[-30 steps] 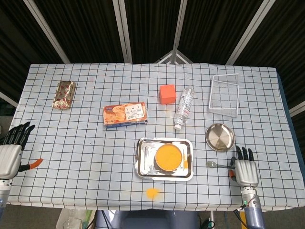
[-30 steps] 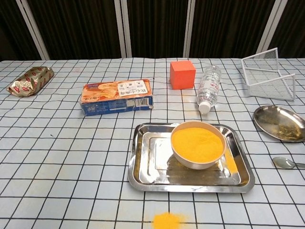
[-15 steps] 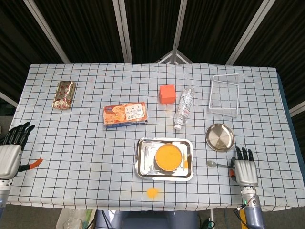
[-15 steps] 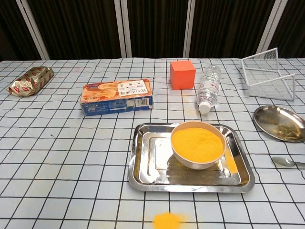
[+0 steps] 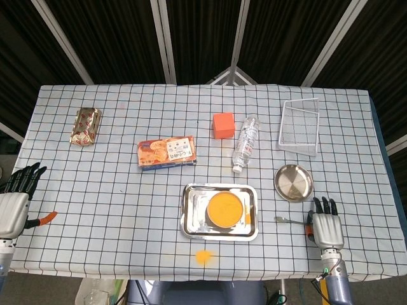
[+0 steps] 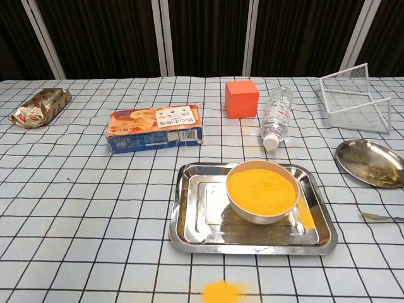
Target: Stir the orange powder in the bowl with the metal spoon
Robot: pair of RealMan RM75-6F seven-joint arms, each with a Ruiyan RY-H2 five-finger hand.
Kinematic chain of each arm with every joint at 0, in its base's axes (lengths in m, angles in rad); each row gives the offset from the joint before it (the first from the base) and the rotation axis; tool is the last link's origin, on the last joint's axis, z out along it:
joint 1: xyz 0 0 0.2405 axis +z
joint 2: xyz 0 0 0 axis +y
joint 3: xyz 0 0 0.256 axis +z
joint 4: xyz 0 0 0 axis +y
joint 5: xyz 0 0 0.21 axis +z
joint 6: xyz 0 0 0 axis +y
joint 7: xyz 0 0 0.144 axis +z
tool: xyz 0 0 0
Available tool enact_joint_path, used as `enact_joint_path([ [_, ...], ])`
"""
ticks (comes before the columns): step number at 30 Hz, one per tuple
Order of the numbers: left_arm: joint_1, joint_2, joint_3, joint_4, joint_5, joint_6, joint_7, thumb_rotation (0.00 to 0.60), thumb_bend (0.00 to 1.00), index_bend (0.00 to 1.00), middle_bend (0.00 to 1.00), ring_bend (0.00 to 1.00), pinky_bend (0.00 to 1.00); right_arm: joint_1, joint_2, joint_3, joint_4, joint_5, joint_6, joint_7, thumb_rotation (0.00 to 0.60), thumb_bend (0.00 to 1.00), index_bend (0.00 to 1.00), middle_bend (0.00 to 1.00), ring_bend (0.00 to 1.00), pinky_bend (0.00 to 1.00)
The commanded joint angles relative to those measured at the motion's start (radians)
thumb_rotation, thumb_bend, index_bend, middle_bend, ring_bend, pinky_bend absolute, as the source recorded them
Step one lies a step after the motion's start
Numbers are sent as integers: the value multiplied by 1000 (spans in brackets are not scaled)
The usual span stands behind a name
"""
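Left hand (image 5: 13, 204): at the left edge of the table (image 5: 114, 210), just off the cloth near the front corner, palm down, dark fingers apart and pointing away from the robot, holding nothing. The small orange piece at its side is the tip of its own thumb.

Back-left area: foil snack packet (image 5: 85, 126). Toward the middle: orange-and-blue biscuit box (image 6: 155, 127), lying flat.

Front centre: steel tray (image 6: 196, 214) with the bowl (image 6: 262, 192) standing in its right half. Bowl is pale-walled and filled nearly to the rim with bright orange powder, surface smooth. Some orange powder spilled on the tray's right side. Separate small orange powder pile (image 6: 221, 292) on the cloth near the front edge, in front of the tray.

Behind the tray: orange cube (image 6: 242, 98), and a clear water bottle (image 6: 276, 117) lying on its side, cap toward the front.

Back-right: white wire basket (image 5: 299, 126). In front of it, a round steel plate (image 5: 293, 182).

Metal spoon (image 5: 289, 220): turned on edge at the cloth, handle in the right hand, near the front-right corner, between tray and right hand. Long axis runs left-right; bowl end points left toward the tray, handle end reaches the right hand. Thin, grey, partly seen at the chest view's right edge.

Right hand (image 5: 325, 227): palm down at the spoon's handle end, fingers apart, pointing away. Thumb and fingers are closing on the handle.
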Motion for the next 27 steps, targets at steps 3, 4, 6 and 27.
enact_joint_path([
  [3, 0, 0, 0, 0, -1, 0, 0, 600, 16, 0, 0, 0, 0, 0, 4, 2, -5, -3, 5, 3, 600, 487, 573, 142, 0, 0],
  [4, 0, 0, 0, 0, -1, 0, 0, 600, 16, 0, 0, 0, 0, 0, 5, 3, -7, -4, 7, 4, 600, 487, 573, 142, 0, 0],
  [6, 0, 0, 0, 0, -1, 0, 0, 600, 16, 0, 0, 0, 0, 1, 9, 7, -12, -6, 12, 7, 600, 487, 575, 145, 0, 0],
  [27, 0, 1, 2, -2, 0, 0, -2, 600, 16, 0, 0, 0, 0, 3, 44, 30, -64, -14, 38, 35, 600, 580, 730, 203, 0, 0],
])
